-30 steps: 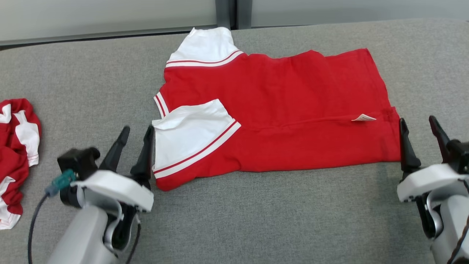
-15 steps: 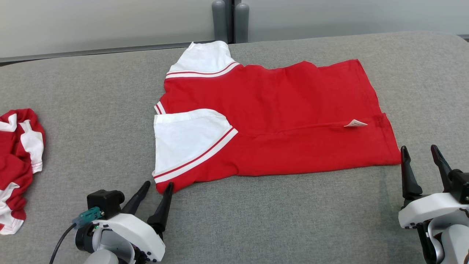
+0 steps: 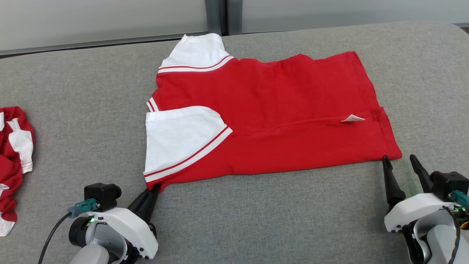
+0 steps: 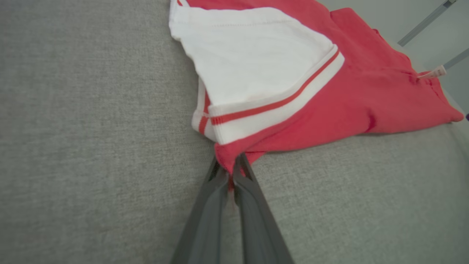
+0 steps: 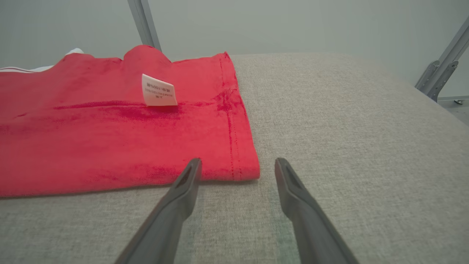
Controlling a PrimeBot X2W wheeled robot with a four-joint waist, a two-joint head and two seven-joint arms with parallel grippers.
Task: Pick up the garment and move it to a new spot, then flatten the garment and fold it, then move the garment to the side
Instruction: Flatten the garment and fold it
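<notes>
Because the garment (image 3: 271, 110) is a light, limp knit shirt with no stiffness of its own, it will probably sag and lose its fold if lifted by one point alone. The two corners of its near edge look like the right places to take hold.

It lies partly folded across the centre of the head view on the grey padded surface (image 3: 256, 220). Its red body runs towards the right, a white sleeve (image 3: 179, 139) is turned over it at centre left, and a small care label (image 3: 352, 118) sticks up near the right edge.

The left gripper (image 3: 155, 187), at the lower left of the head view, is closed tight. Its wrist view shows the shirt's red lower-left corner pinched between the fingertips (image 4: 214, 187).

The right gripper (image 3: 398, 158), at the lower right, is spread wide with nothing in it. In its wrist view the hemmed corner (image 5: 245, 172) sits just ahead, between the two fingers. That stitched, doubled edge should give a firmer bite than single cloth.

Cloth on a fabric surface may cling, so dragging it could rumple the fold.

A second garment (image 3: 13, 161), crumpled, sits at the far left edge, well apart.
</notes>
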